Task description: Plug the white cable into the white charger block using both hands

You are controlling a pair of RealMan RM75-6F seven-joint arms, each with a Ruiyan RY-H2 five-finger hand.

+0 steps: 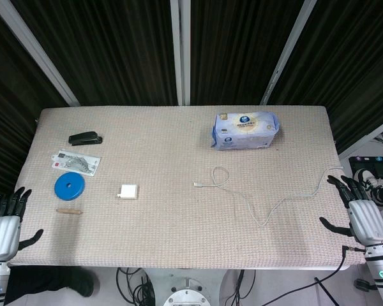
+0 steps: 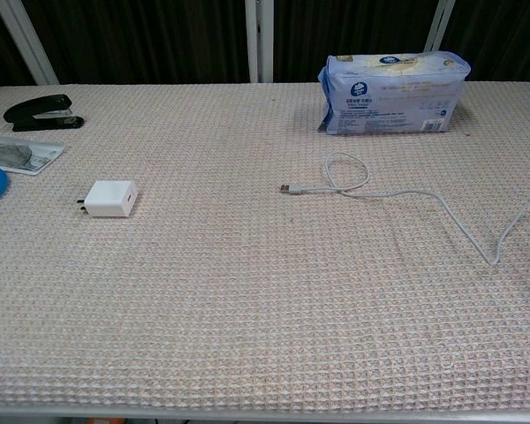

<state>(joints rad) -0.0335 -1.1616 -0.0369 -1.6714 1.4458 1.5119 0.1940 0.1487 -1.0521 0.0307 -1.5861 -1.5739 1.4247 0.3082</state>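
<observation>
White charger block (image 1: pixel 128 191) lying flat on tabletop (image 1: pixel 179 242), left of centre. White cable (image 1: pixel 255 194) loose to its right, plug end pointing toward block, well apart from it. Left hand (image 1: pixel 3 226) and right hand (image 1: pixel 364 213) at tabletop's side edges, fingers spread, holding nothing.

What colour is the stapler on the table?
Black; the stapler shows best in the chest view.
</observation>
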